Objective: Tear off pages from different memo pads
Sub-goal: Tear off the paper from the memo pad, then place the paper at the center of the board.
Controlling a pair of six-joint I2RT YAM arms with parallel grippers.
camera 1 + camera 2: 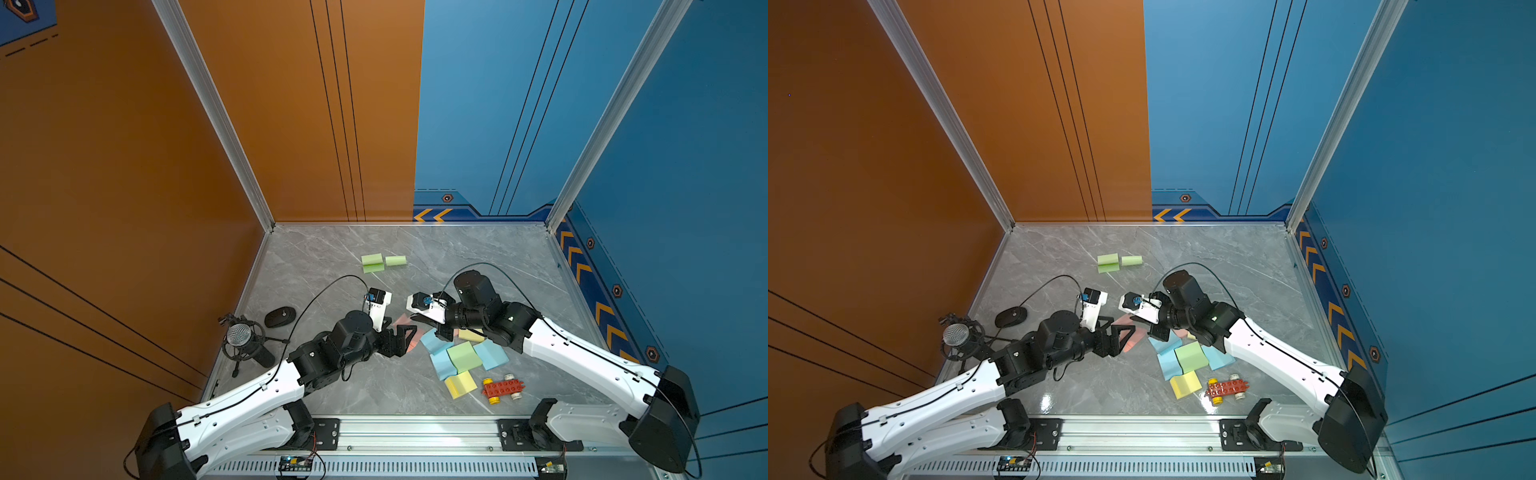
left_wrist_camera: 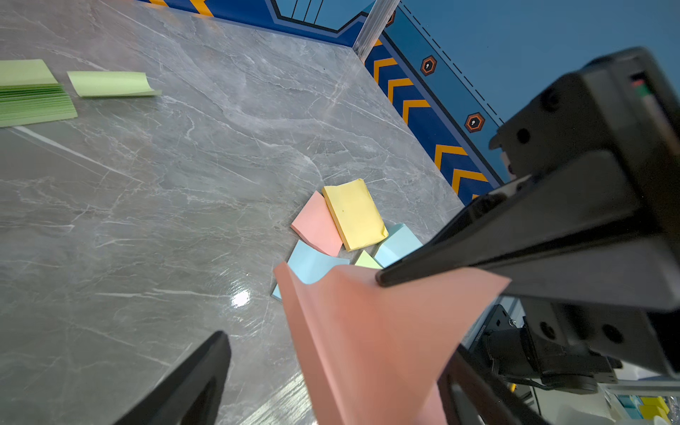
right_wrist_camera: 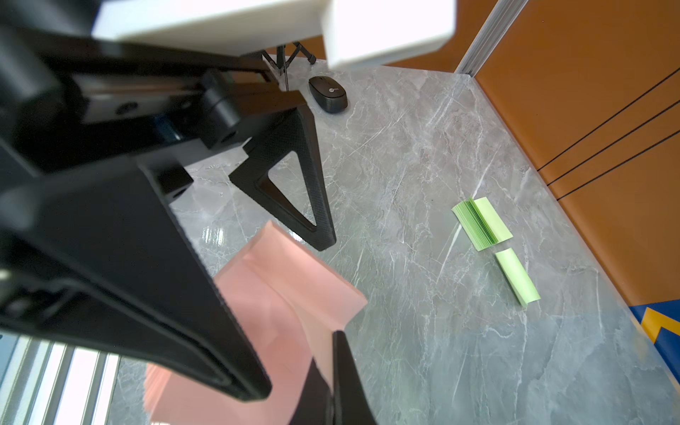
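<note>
A curled pink page (image 2: 368, 331) hangs above the table, and my right gripper (image 3: 331, 349) is shut on its edge. My left gripper (image 2: 338, 346) is open, with its two fingers wide apart on either side of the pink paper (image 3: 287, 287). In both top views the two grippers (image 1: 402, 324) (image 1: 415, 318) meet over the middle of the table. A pile of memo pads lies to the right: a green one (image 1: 463, 356), a pink one, some blue ones (image 1: 492, 353) and two yellow ones (image 1: 460, 384). At the back lie a green pad (image 1: 372, 262) and a loose green page (image 1: 395, 260).
A red toy brick car (image 1: 503, 388) sits near the front edge, right of the front yellow pad. A microphone on a stand (image 1: 241, 334) and a black mouse (image 1: 280, 317) are at the left side. Walls close in the marble table (image 1: 332, 249) on three sides.
</note>
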